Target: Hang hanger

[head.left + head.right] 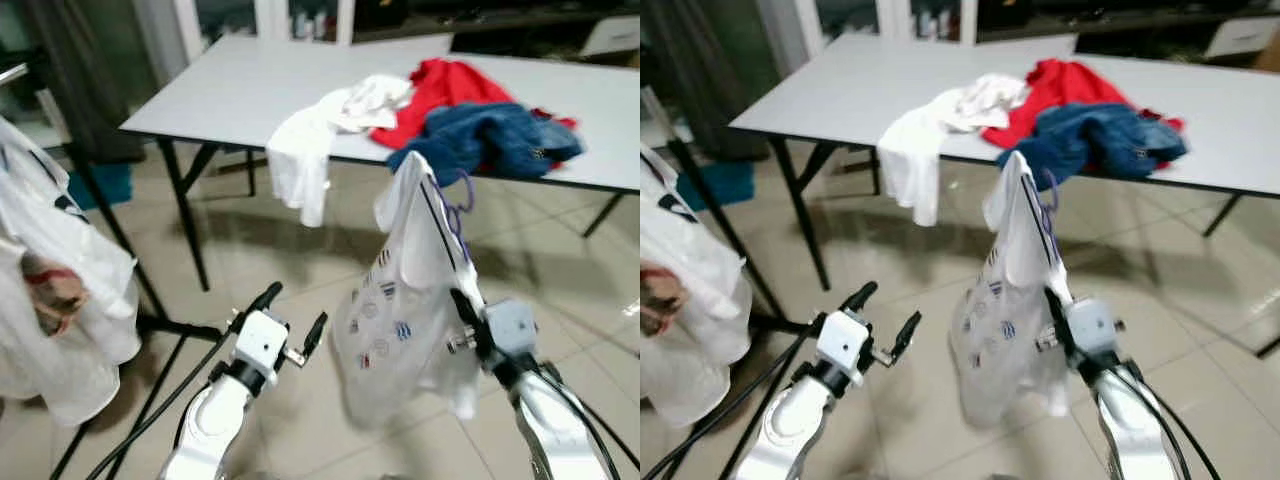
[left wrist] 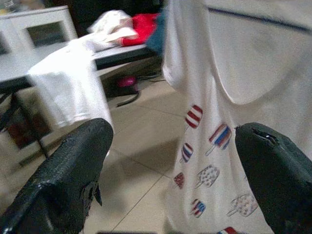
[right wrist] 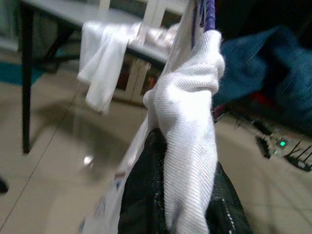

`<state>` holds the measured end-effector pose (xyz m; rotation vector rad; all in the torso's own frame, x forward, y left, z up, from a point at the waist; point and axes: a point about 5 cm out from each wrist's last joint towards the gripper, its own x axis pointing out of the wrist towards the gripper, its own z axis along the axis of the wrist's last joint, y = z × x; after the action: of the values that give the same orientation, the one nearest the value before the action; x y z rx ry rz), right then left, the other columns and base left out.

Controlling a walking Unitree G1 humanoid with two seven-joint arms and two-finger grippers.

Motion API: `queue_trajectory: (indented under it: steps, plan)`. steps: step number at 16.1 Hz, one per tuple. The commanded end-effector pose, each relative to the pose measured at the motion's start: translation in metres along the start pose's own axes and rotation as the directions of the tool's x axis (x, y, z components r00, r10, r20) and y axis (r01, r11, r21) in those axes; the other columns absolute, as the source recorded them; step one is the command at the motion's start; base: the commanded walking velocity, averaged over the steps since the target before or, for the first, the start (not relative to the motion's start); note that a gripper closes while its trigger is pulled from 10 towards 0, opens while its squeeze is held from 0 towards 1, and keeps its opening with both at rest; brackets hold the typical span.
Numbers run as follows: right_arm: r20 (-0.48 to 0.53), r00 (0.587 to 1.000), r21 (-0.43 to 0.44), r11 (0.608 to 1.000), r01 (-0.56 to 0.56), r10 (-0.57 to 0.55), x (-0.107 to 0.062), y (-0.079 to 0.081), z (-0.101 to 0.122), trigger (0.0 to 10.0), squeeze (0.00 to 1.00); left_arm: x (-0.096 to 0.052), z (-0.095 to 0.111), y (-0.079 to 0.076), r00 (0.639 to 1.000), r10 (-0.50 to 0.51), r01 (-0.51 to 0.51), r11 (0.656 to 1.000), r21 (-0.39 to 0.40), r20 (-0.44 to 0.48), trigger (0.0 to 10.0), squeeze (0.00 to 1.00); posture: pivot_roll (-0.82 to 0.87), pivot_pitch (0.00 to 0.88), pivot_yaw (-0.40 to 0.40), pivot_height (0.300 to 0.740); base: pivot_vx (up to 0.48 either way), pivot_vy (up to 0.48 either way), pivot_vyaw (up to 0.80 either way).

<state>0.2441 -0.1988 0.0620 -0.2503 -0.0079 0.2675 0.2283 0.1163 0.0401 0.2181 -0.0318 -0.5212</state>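
Note:
A white shirt [image 1: 400, 290] printed with striped ice lollies hangs on a purple hanger [image 1: 455, 205], whose hook pokes out at the collar. My right gripper [image 1: 463, 310] is shut on the shirt's shoulder and the hanger, holding them up above the floor; in the right wrist view its black fingers [image 3: 146, 195] pinch white cloth between them below the purple hanger [image 3: 208, 12]. To the left of the shirt and lower, my left gripper [image 1: 292, 315] is open and holds nothing. In the left wrist view the shirt [image 2: 229, 122] hangs just beyond its spread fingers [image 2: 63, 180].
A black clothes rack [image 1: 120, 240] at the left carries a white garment [image 1: 50, 290]. The grey table [image 1: 240, 90] behind holds a draped white shirt [image 1: 310, 150], a red garment [image 1: 440, 90] and blue jeans [image 1: 490, 135]. Tiled floor lies between.

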Motion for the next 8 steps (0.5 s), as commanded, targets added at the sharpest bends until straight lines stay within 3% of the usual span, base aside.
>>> queue_trajectory:
  steps: [1,2,4,8]
  plan:
    - [0.09,0.996,-0.016,1.0,-0.012,0.013,0.018,0.0,0.021,10.0,0.0,0.001,0.007,0.005,0.999,-0.041,0.04,0.997,0.064,0.023,10.0,0.0,-0.03,0.0,-0.002,0.74,0.0,0.0,0.0]
    - [0.14,0.99,-0.035,0.999,-0.023,0.027,0.033,-0.001,0.035,10.0,0.0,0.001,0.01,0.009,0.997,-0.079,0.075,0.989,0.125,0.026,10.0,0.0,-0.02,0.0,-0.001,0.74,0.0,0.0,0.0]
    - [0.191,0.979,-0.074,0.996,-0.056,0.069,0.053,-0.001,0.053,10.0,0.0,0.003,0.015,0.017,0.994,-0.106,0.099,0.981,0.168,0.035,10.0,0.0,-0.02,0.0,0.002,0.74,0.0,0.0,0.0]
    - [0.214,0.965,-0.062,0.988,-0.142,0.152,0.088,0.01,0.075,10.0,0.0,0.008,0.027,0.025,0.993,-0.099,0.088,0.983,0.163,0.065,10.0,0.0,0.0,0.0,0.004,0.74,0.0,0.0,0.0]
